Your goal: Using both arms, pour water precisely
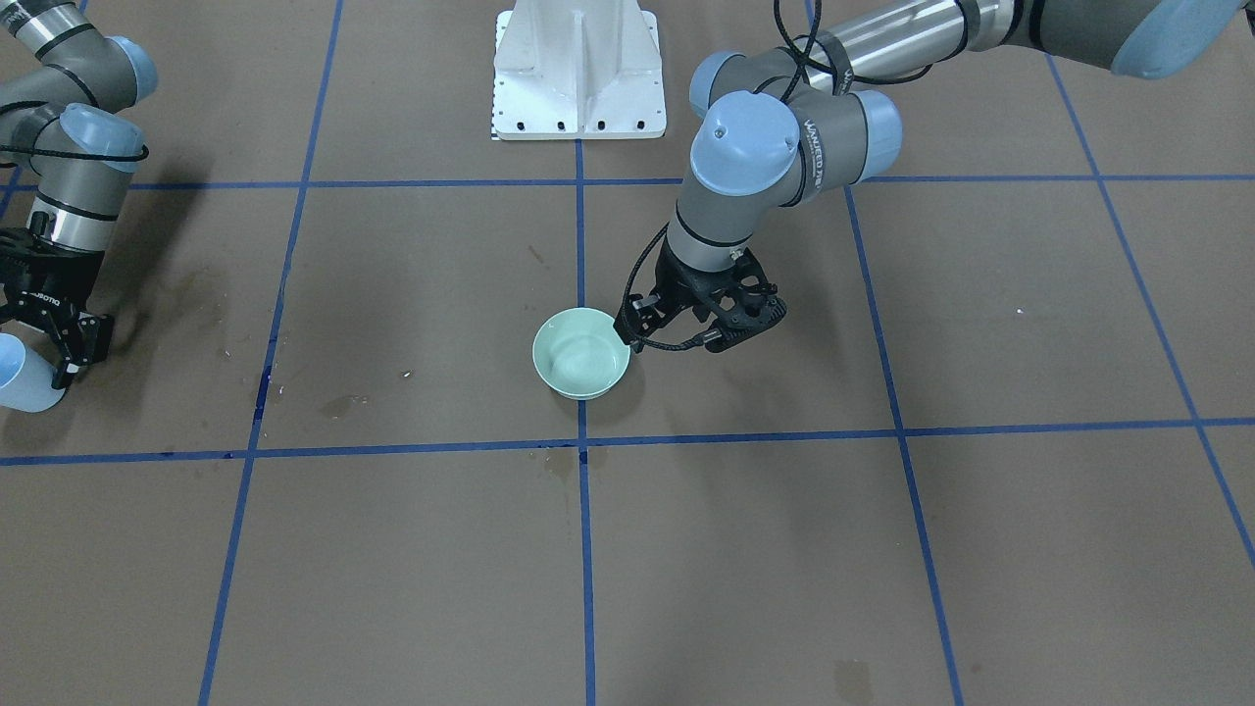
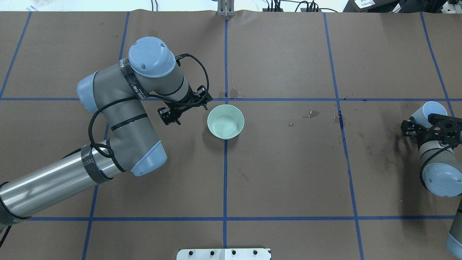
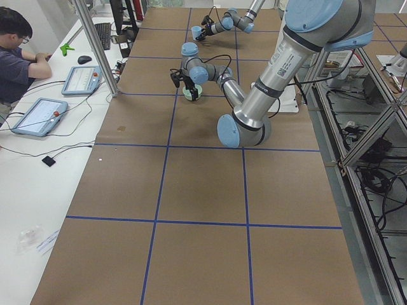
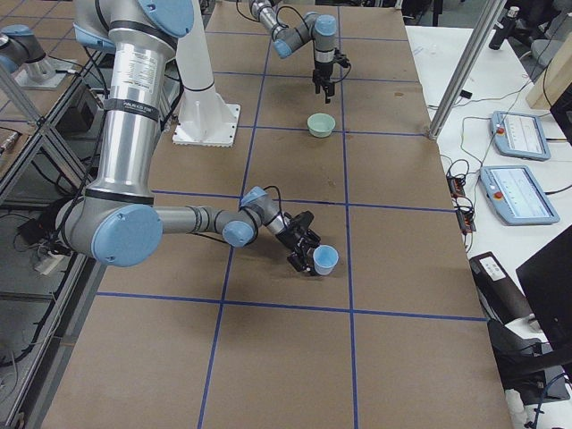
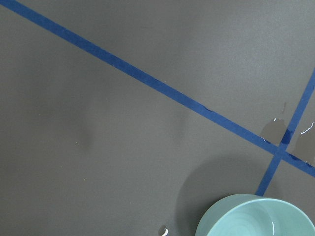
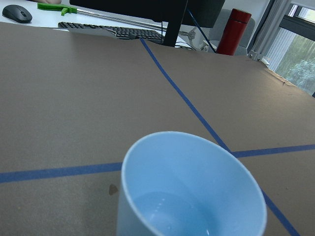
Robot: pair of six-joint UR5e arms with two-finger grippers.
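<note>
A mint green bowl stands near the table's middle on a blue tape line; it also shows in the front view and the left wrist view. I cannot tell whether it holds water. My left gripper hangs open and empty just beside the bowl, on its left in the overhead view, not touching it. My right gripper is open around a light blue cup at the table's right end, low and tilted. A little clear water lies in the cup's bottom.
The white bolted pedestal stands at the robot's side of the table. Dark wet stains lie between the bowl and the cup. A seated operator and tablets are at a side desk beyond the table's far edge.
</note>
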